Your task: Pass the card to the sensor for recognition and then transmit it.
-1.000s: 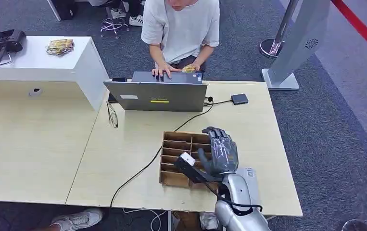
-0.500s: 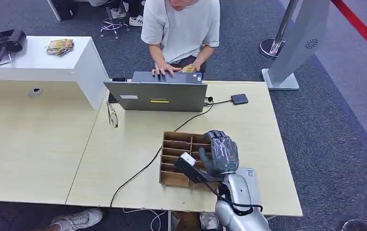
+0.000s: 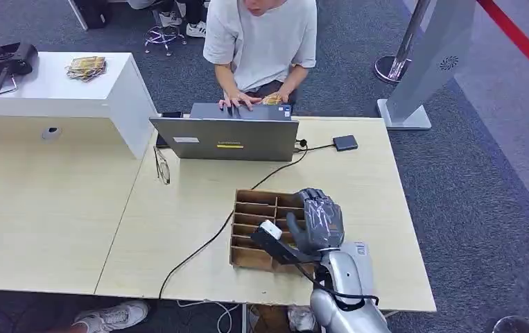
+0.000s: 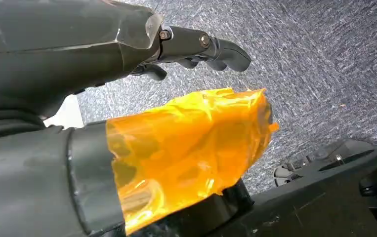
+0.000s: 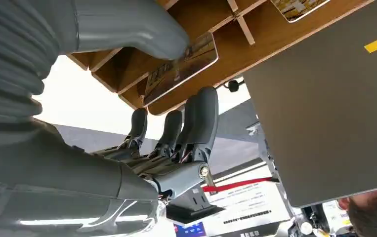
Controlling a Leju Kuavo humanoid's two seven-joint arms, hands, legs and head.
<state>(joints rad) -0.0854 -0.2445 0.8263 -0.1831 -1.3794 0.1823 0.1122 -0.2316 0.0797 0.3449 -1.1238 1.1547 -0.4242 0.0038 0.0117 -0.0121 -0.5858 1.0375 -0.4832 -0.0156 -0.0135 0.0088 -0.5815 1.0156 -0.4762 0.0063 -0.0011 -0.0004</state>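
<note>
A brown wooden divider box [image 3: 254, 208] sits on the light table [image 3: 178, 229] in front of me. My right hand [image 3: 319, 220] hangs over the box's right side with its fingers roughly level. In the right wrist view a card [image 5: 181, 66] leans in one compartment. The thumb tip [image 5: 174, 42] hovers over its upper face and the darker fingers [image 5: 201, 113] stand spread a little apart from its other side. A second card [image 5: 297, 6] lies in another compartment. A small black sensor [image 3: 345, 143] rests at the table's far right, wired to the laptop. My left hand [image 4: 196, 47] hangs over the carpet, holding nothing.
A grey laptop [image 3: 227, 139] stands at the far edge, and a person [image 3: 261, 41] types on it. A black cable [image 3: 199, 250] crosses the table to its near edge. Glasses [image 3: 161, 166] lie left of the laptop. A white counter [image 3: 53, 83] stands at the left.
My right hand has stayed in place, its fingers drawn in a bit. The person's hands shifted on the keyboard.
</note>
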